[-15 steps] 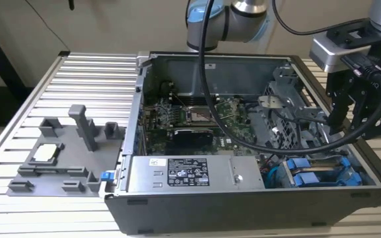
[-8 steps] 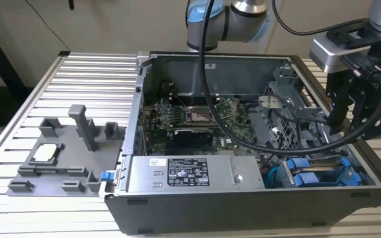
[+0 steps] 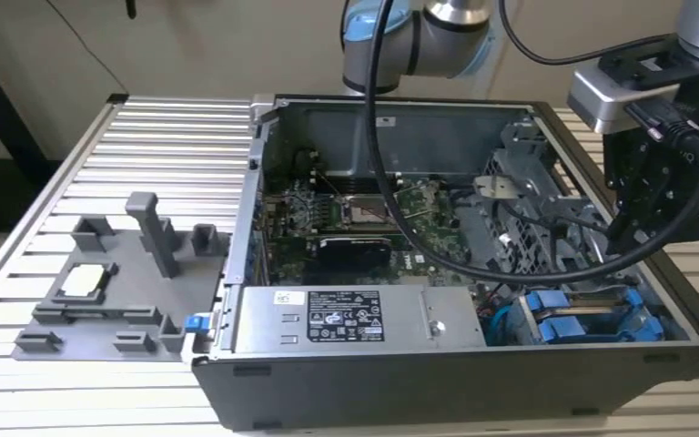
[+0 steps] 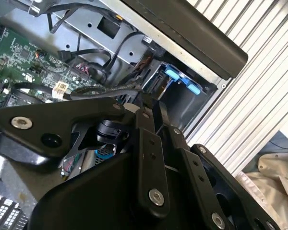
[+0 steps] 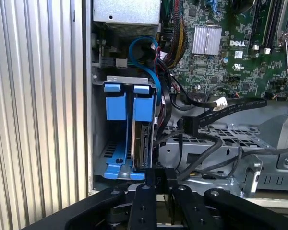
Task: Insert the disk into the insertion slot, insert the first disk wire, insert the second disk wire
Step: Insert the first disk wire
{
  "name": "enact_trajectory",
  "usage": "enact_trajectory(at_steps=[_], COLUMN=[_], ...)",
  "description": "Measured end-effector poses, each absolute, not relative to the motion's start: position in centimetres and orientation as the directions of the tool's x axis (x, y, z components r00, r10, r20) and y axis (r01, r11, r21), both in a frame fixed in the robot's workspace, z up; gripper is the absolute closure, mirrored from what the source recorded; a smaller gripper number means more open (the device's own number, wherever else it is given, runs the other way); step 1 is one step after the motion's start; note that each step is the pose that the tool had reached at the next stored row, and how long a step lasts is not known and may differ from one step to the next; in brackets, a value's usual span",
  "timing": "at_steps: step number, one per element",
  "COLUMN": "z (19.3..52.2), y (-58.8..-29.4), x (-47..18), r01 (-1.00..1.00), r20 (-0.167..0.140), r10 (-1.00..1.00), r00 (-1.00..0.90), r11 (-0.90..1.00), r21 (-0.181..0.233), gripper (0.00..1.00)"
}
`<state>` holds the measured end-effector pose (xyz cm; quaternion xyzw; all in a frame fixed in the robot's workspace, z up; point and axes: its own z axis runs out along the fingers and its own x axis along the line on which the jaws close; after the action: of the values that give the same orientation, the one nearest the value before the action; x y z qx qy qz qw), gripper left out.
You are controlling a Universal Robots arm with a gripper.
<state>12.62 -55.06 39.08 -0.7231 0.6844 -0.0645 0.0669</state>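
Observation:
The disk [image 5: 144, 143] stands on edge in its blue carrier [image 5: 145, 103] inside the drive bay of the open computer case [image 3: 325, 382]; a second blue carrier [image 5: 116, 103] sits beside it. In the exterior view the blue carriers [image 3: 574, 320] lie in the case's near right corner. My gripper [image 5: 162, 175] hangs just in front of the disk's end, its fingers drawn together on a black wire connector. A black cable [image 5: 201, 153] runs from it. Another flat black wire with a connector [image 5: 189, 125] lies loose over the metal cage. In the second wrist view the gripper [image 4: 143, 101] points toward the bay's blue tab [image 4: 182, 80].
The case rests on a slatted aluminium table [image 3: 156, 137]. A grey fixture [image 3: 106, 282] with posts stands on the exterior view's left. Inside the case are the motherboard [image 3: 362, 209], the power supply [image 3: 349, 319], a blue cable [image 5: 149, 62] and a metal cage [image 5: 221, 143] crossed by loose black cables.

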Motion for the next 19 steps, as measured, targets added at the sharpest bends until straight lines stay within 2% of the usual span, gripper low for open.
enact_trajectory(at_steps=[7, 12, 19], z=[39.1, 39.0, 38.6], y=[-55.0, -55.0, -55.1], x=[12.6, 13.4, 14.5], r01=[-0.981, -0.992, -0.996], r20=[0.002, 0.0, -0.002], r10=[-0.998, -0.998, -0.998], r00=[0.055, 0.055, 0.055], r11=[-0.054, -0.055, -0.054], r21=[-0.184, -0.116, -0.077], gripper=[0.81, 0.81, 0.81])
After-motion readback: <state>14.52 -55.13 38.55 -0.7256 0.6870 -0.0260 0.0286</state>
